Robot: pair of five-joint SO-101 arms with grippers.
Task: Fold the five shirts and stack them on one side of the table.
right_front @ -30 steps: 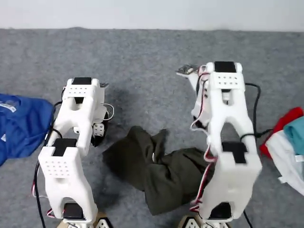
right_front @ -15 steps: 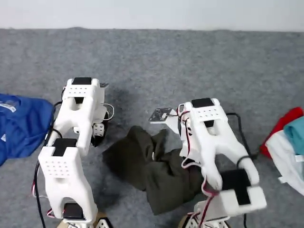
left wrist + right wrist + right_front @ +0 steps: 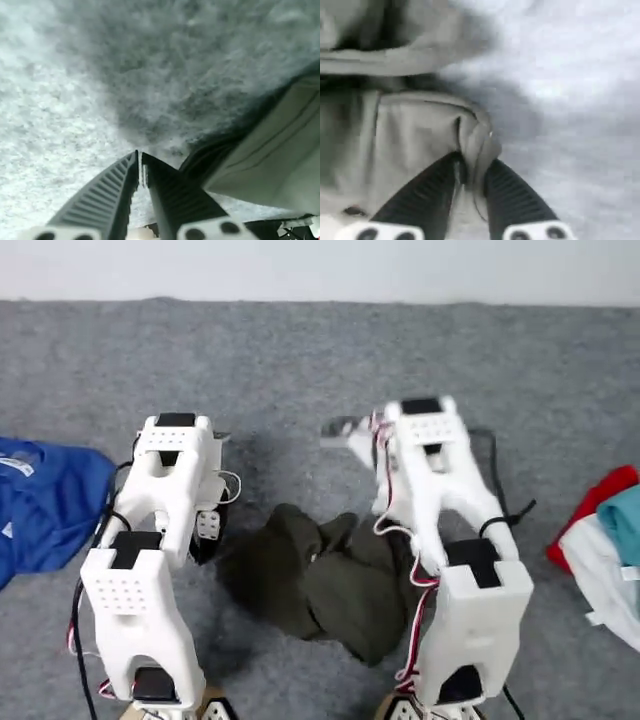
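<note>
Olive cloth, the shirt [image 3: 320,575] lies crumpled in a heap on the grey table [image 3: 300,350] between the two arms, not yet folded. The right gripper [image 3: 472,165] is clamped on a thin pleat at the shirt's edge on the right arm's side, fabric nipped between the jaws. The left gripper [image 3: 139,156] sits just beside the shirt's opposite edge, jaws pressed together on nothing, tips near the table. A blue shirt [image 3: 45,505] lies well apart from the olive one on the left arm's side; a red shirt [image 3: 600,502], a teal shirt [image 3: 625,518] and a white shirt [image 3: 605,565] are piled well apart from it on the other side.

The olive shirt looks light, soft and limp; lifted by one pinch it would likely sag and bunch; on the rough table it should drag rather than slide. A nip on a single layer may slip; hems, shoulder seams or the collar, where the cloth is doubled, seem the surer holds. Two holds set apart would spread it flat; for that the left gripper would have to open and take the edge beside it. The risk is catching several layers at once.
</note>
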